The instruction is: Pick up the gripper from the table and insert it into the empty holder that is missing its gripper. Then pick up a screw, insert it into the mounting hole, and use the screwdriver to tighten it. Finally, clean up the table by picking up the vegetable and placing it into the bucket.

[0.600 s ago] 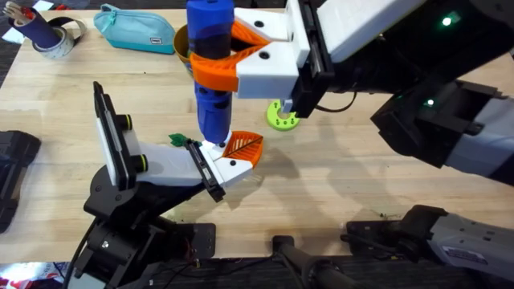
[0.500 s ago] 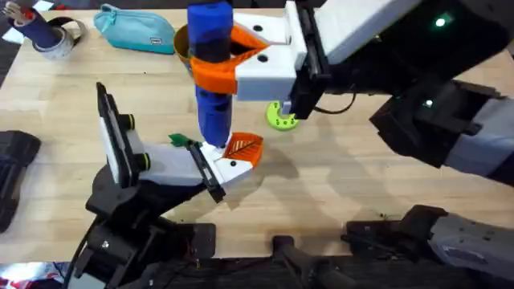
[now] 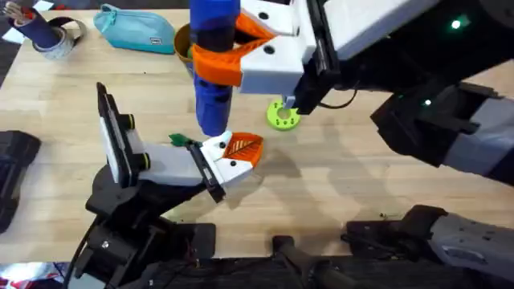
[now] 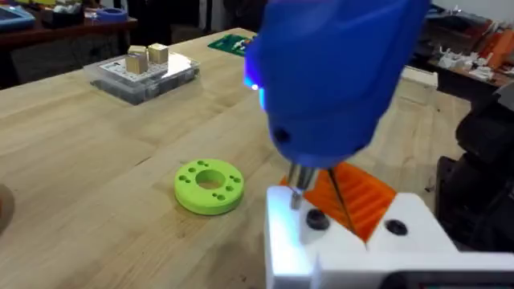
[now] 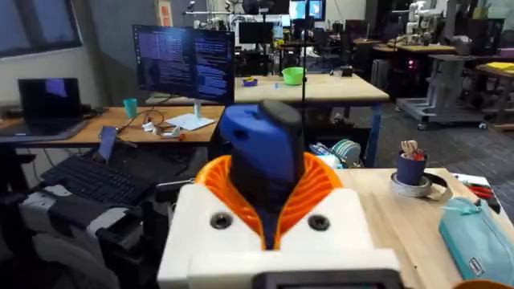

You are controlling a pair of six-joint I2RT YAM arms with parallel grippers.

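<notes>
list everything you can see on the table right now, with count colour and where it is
thick blue cylindrical screwdriver: 1, blue, upright, tip at the holder's end
white plastic holder block: 1, white with black bracket, lower left of centre
small orange ribbed gripper finger: 1, orange, seated on the holder's end
green round disc with holes: 1, lime green, on the table right of the screwdriver
teal zip pouch: 1, teal, far left
mustard-yellow bucket: 1, mostly hidden behind the screwdriver
tape roll holding a dark cup: 1, far left corner
clear box with small blocks: 1, seen in the left wrist view
right gripper: 1, white with orange pads, shut on the screwdriver
</notes>
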